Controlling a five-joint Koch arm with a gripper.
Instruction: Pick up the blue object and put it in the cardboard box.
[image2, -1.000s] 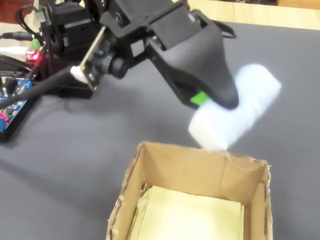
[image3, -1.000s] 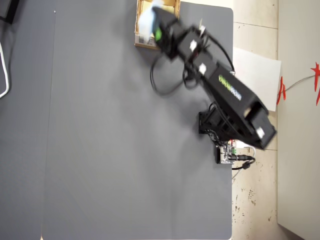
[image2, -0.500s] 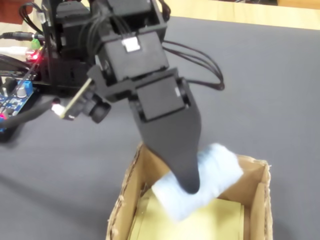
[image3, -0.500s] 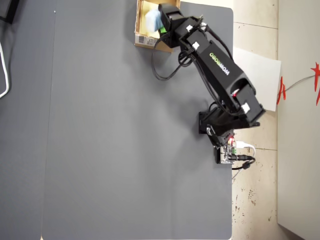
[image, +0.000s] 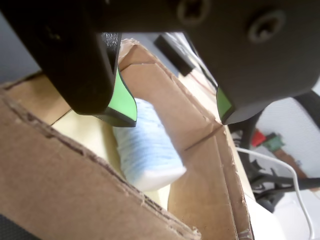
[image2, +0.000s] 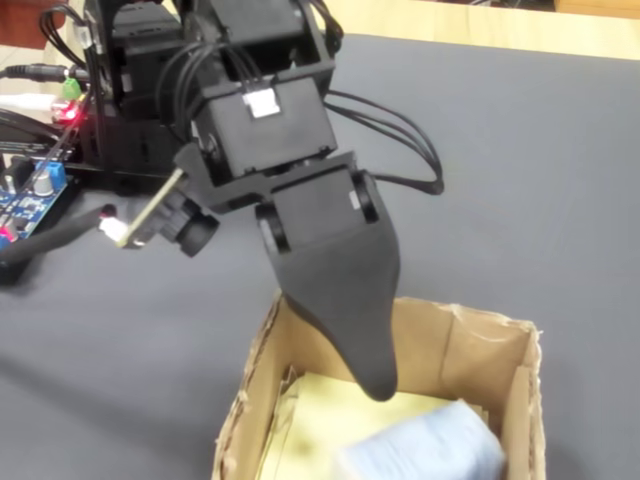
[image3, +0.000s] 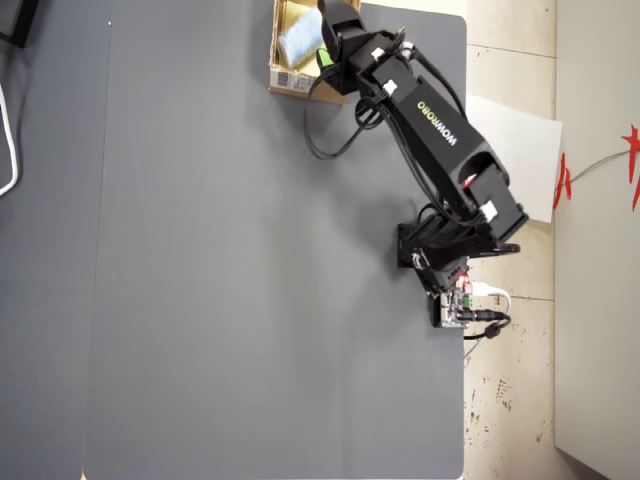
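**Ana:** Wrist view first: the tool (image: 172, 112) has its two jaws spread wide, green pads showing, and nothing sits between them. The blue object (image: 147, 145) lies below, on the pale floor of the cardboard box (image: 200, 150).

**Ben:** So it is out of the grip?

**Ana:** I judge so. In the fixed view the blue object (image2: 425, 450) rests inside the cardboard box (image2: 525, 390), low against the right-hand wall, and the one dark jaw visible there hangs above it with a clear gap, not touching.

**Ben:** Where is the box on the table (image3: 250, 280)?

**Ana:** Overhead view puts the cardboard box (image3: 290, 82) at the table's top edge, near the top-right corner as that picture shows it, with the tool (image3: 325, 50) over its opening and the blue object (image3: 298, 38) pale inside.

**Ben:** Which step, then?

**Ana:** The release, by my reading; the placing looks done. The next move calls for lifting the tool straight up, jaws kept apart, clear of the box walls so no flap is caught or dragged, then drawing the arm away.
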